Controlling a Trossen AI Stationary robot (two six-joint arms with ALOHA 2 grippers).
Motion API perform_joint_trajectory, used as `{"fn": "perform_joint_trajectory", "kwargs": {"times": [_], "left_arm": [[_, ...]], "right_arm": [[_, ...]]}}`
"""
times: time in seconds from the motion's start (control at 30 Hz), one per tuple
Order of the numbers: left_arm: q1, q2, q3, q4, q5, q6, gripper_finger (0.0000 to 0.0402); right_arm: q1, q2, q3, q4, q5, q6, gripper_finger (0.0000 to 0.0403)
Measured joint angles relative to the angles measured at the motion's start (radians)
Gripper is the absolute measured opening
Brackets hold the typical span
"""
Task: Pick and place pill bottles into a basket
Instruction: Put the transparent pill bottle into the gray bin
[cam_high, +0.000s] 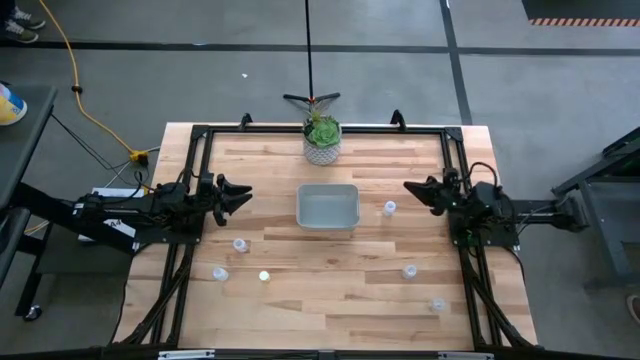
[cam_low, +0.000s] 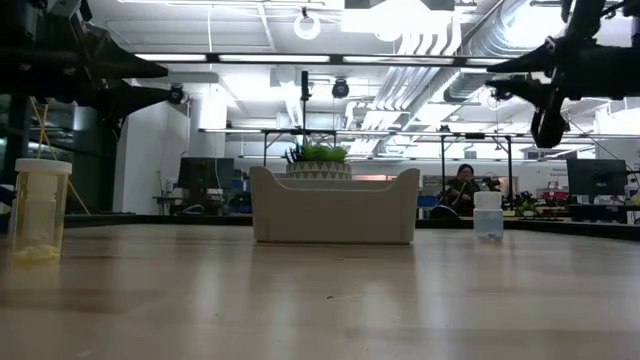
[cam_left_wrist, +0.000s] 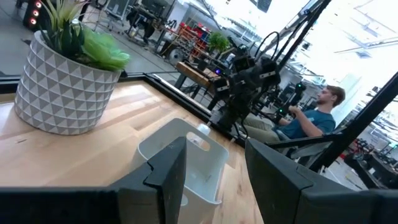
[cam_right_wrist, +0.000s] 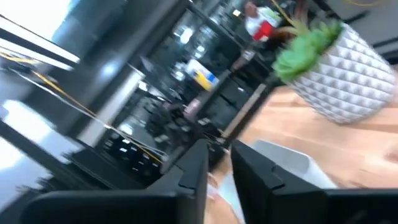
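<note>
The light-grey basket (cam_high: 327, 207) stands at the table's middle; it also shows in the low view (cam_low: 335, 206) and the left wrist view (cam_left_wrist: 186, 163). One pill bottle (cam_high: 389, 208) stands just right of the basket. Three bottles stand near left (cam_high: 240, 244), (cam_high: 220, 273), among them the yellowish one (cam_high: 264, 276), which also shows in the low view (cam_low: 40, 210). Two more stand near right (cam_high: 409, 271), (cam_high: 438, 304). My left gripper (cam_high: 240, 194) is open and empty, above the table left of the basket. My right gripper (cam_high: 412, 190) is nearly shut and empty, above the table right of the basket.
A white patterned pot with a green plant (cam_high: 322, 140) stands at the far edge behind the basket. Black frame rails (cam_high: 200, 140) run along the table's left, right and far sides. A person (cam_left_wrist: 311, 115) sits beyond the table's right side.
</note>
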Motion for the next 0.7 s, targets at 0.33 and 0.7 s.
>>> {"fn": "perform_joint_trajectory", "kwargs": {"times": [0.33,0.7], "left_arm": [[0.0,0.0,0.0,-0.001,-0.002,0.003,0.02],[0.0,0.0,0.0,-0.012,-0.002,0.002,0.02]], "right_arm": [[0.0,0.331,0.264,-0.137,0.068,-0.174,0.0196],[0.0,0.717,0.616,-0.735,0.027,-0.205,0.0204]]}}
